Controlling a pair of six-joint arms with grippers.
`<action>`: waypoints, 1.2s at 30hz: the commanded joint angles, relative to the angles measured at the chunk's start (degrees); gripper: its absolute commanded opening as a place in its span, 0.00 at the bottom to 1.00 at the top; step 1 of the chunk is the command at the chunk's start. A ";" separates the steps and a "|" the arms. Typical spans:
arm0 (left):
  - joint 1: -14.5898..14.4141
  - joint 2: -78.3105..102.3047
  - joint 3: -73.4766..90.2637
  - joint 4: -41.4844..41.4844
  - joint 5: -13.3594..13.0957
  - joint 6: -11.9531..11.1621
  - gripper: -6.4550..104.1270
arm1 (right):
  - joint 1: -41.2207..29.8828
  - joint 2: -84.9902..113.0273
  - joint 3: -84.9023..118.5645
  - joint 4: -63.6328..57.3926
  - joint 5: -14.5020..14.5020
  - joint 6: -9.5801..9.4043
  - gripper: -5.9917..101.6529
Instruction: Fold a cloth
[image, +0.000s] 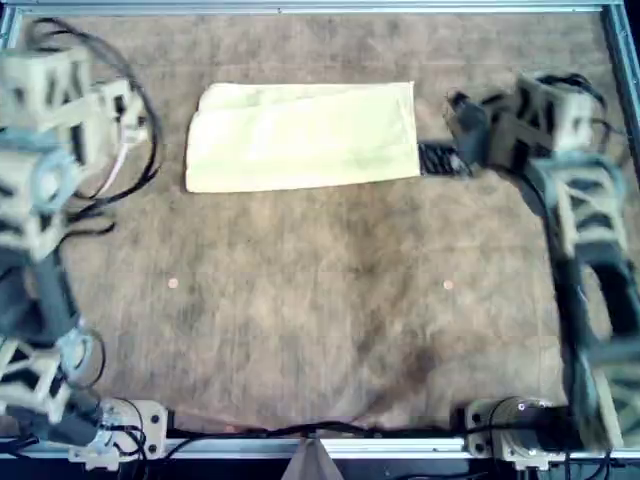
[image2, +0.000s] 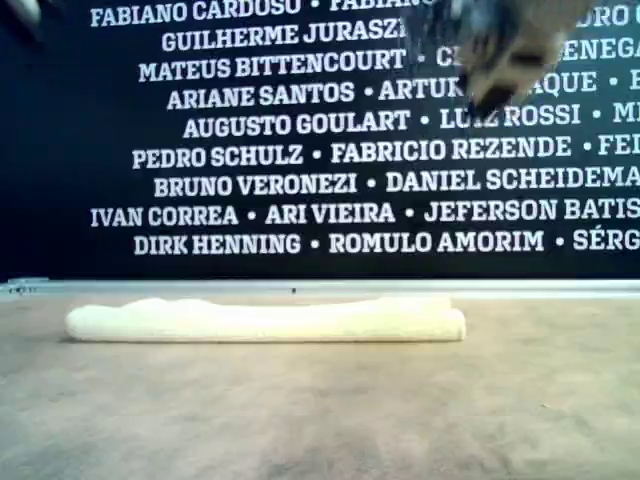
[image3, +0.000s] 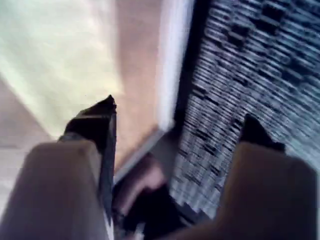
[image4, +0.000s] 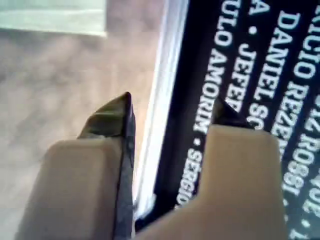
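The pale yellow cloth (image: 300, 135) lies folded into a long rectangle near the back rail. It shows as a low strip in the exterior view (image2: 265, 320). My second gripper (image: 452, 138) is just off the cloth's right end in the overhead view. It hangs blurred and raised at the exterior view's upper right (image2: 490, 70). Its jaws stand open and empty (image4: 174, 105), with the cloth's corner (image4: 52, 17) ahead. My first gripper (image: 125, 112) is off the cloth's left end in the overhead view. It is open and empty (image3: 180, 117), with the blurred cloth (image3: 60, 50) beyond it.
A brown mat (image: 300, 300) covers the table inside a metal frame rail (image: 320, 8). A dark wall with white names (image2: 300, 150) stands right behind the back rail. The arm bases (image: 130, 420) (image: 510, 420) sit at the front corners. Loose cables (image: 130, 70) hang by the first arm.
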 joint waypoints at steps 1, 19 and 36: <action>-0.62 13.54 -3.34 1.41 -0.26 0.18 0.81 | -0.62 22.68 5.80 5.01 0.35 -0.35 0.64; -0.18 63.63 72.51 -11.87 -0.18 0.26 0.81 | -0.53 69.17 48.60 2.90 0.35 -0.44 0.65; -0.09 94.83 121.82 -36.91 -0.35 0.62 0.81 | -0.70 84.29 82.62 -22.41 0.44 -0.44 0.65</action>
